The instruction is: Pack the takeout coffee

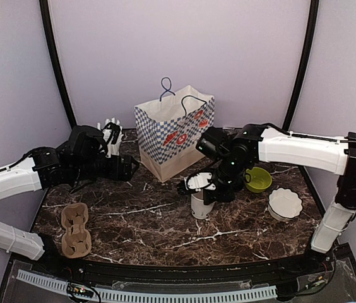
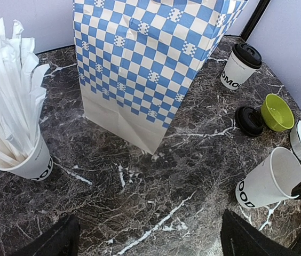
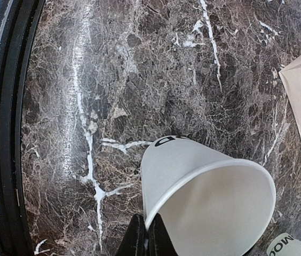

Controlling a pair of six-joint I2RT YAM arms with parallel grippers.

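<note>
**The open cup needs its black lid**

The left gripper is spread wide and empty, with a cup of straws on its left. The right gripper pinches the rim of the tilted open cup. I think capping comes next. The black lid lies near that gripper, crowded by the green bowl. The lidded cup waits beyond, by the checkered bag.

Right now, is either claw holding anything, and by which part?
The right gripper pinches the lidless white cup by its rim. The left gripper is open and holds nothing.
</note>
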